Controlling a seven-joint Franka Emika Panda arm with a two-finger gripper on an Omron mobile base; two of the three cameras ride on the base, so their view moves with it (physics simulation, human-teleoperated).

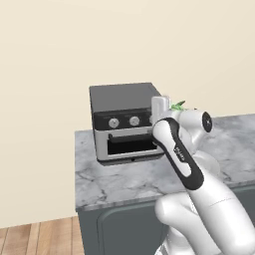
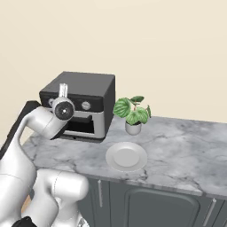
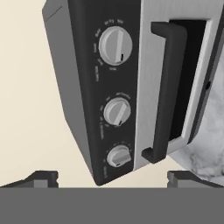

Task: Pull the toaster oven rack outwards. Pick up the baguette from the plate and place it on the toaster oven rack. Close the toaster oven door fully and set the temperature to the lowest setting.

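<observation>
— Gripper (image 3: 112, 177) sits closest in the hand view, tips spread wide at 7 and 5 o'clock, holding nothing. What's ahead?

— Toaster oven (image 3: 87, 87), rolled sideways; toaster oven door (image 3: 175, 83) shut, at 3 o'clock, cut off by the frame.

— Rack?

— Hidden behind the door. Dial markings too small to read.

— Baguette?

— Can't find it. From the right base, the plate (image 2: 126, 157) looks bare, at 5 o'clock from the oven; the arm covers part of the control strip.
</observation>
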